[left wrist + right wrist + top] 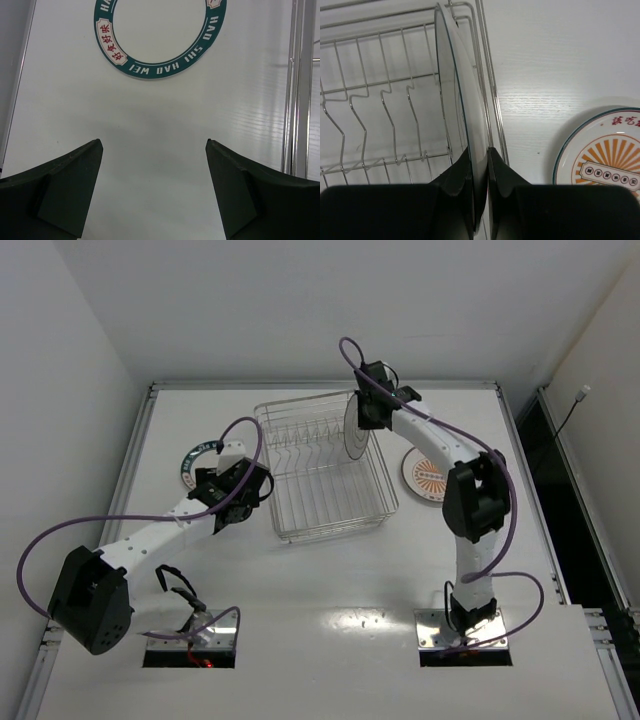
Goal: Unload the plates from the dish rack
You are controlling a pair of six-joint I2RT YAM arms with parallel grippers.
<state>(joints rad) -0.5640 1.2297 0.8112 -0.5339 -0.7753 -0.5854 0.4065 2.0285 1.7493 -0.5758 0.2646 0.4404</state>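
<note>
One white desk [330, 585] bears one square chrome wire dish rack [320, 495]. Three round white plates: teal-rimmed plate [160, 35] flat left of the rack, orange-sunburst plate [425, 477] flat right of it, third plate [455, 90] upright inside, pinched by the right hand [480, 152]. The left hand [154, 143], left of the rack, gapes empty.

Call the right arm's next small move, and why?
Probably lift the right gripper straight up. It is shut on the rim of the upright plate, which stands inside the dish rack close against its side wires. A vertical lift should clear those wires before swinging out toward the orange plate.
</note>
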